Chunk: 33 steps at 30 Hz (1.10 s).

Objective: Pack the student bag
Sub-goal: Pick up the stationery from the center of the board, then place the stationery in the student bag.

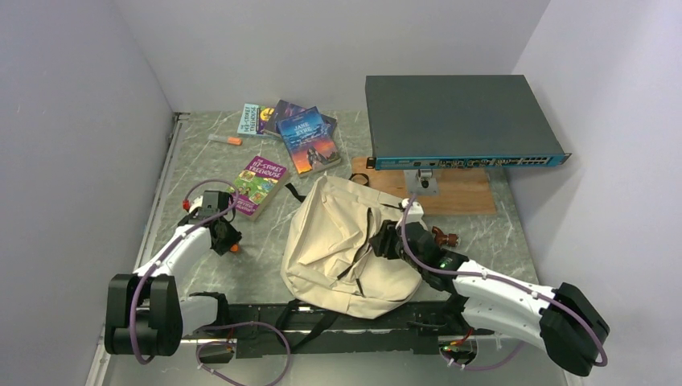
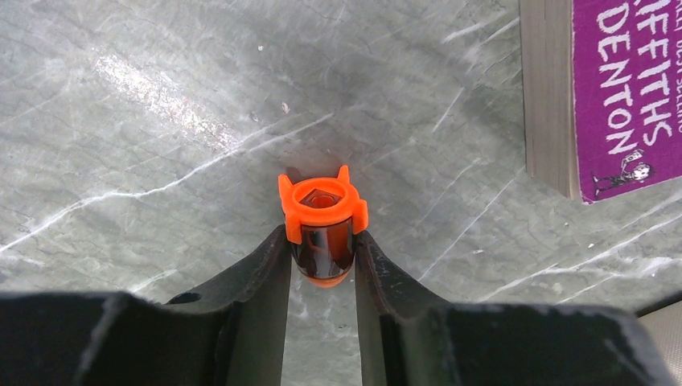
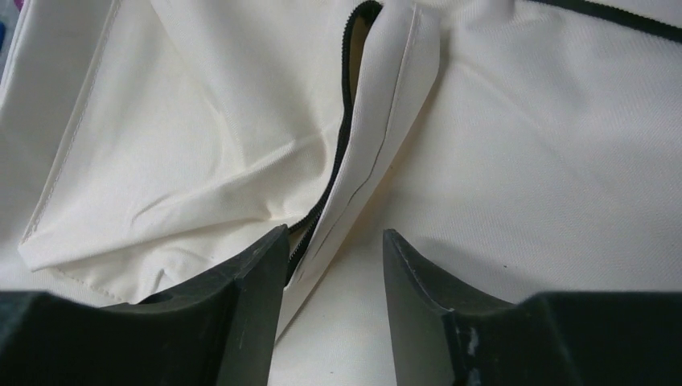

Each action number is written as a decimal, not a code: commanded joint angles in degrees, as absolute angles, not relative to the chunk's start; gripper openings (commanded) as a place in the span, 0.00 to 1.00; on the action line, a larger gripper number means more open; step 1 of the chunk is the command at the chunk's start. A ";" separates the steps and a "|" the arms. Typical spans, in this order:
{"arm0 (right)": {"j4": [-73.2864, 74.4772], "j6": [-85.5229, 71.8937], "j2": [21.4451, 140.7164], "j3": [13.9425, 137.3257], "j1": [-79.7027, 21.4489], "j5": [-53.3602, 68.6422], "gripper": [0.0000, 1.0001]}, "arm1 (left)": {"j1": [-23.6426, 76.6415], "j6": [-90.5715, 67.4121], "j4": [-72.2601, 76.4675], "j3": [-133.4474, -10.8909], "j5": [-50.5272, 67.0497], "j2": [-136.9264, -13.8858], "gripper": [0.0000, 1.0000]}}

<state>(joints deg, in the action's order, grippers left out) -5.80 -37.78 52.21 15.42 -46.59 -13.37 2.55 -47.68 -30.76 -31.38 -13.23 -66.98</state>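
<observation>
The purple book (image 2: 619, 88) runs off the top and right edges. What the orange-capped item (image 2: 322, 211) in the left tool (image 2: 322, 245) is cannot be told.

Item: small object with a bright orange cap, a dark body and an orange tip.
Holder: left claw (image 2: 321, 236); black fingers (image 2: 261, 277) flank the body, one touching each side.
Surface: grey-green marbled desk (image 2: 161, 121) with white veins.
Adjacent: purple book (image 2: 627, 88) at upper right, lying flat, page edges towards the object, well apart from it.
</observation>
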 commanded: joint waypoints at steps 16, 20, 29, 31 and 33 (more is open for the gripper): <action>-4.89 -37.46 64.61 23.44 -46.32 -16.30 0.40 | 6.95 -48.16 -32.18 -27.08 9.42 -38.41 0.25; -8.53 -36.70 62.35 20.95 -46.34 -14.95 0.00 | 13.32 -55.27 -22.42 -22.59 16.84 -30.56 0.23; -19.57 -32.78 51.60 11.96 -46.38 -10.11 0.00 | 43.14 -61.04 -4.24 -28.53 5.87 -45.93 0.25; -20.20 -32.52 50.89 11.49 -46.36 -9.53 0.00 | 47.46 -60.21 -0.71 -32.71 5.98 -54.19 0.25; -21.66 -32.01 50.30 10.82 -46.38 -7.94 0.00 | 51.12 -59.06 2.72 -37.91 6.35 -62.14 0.26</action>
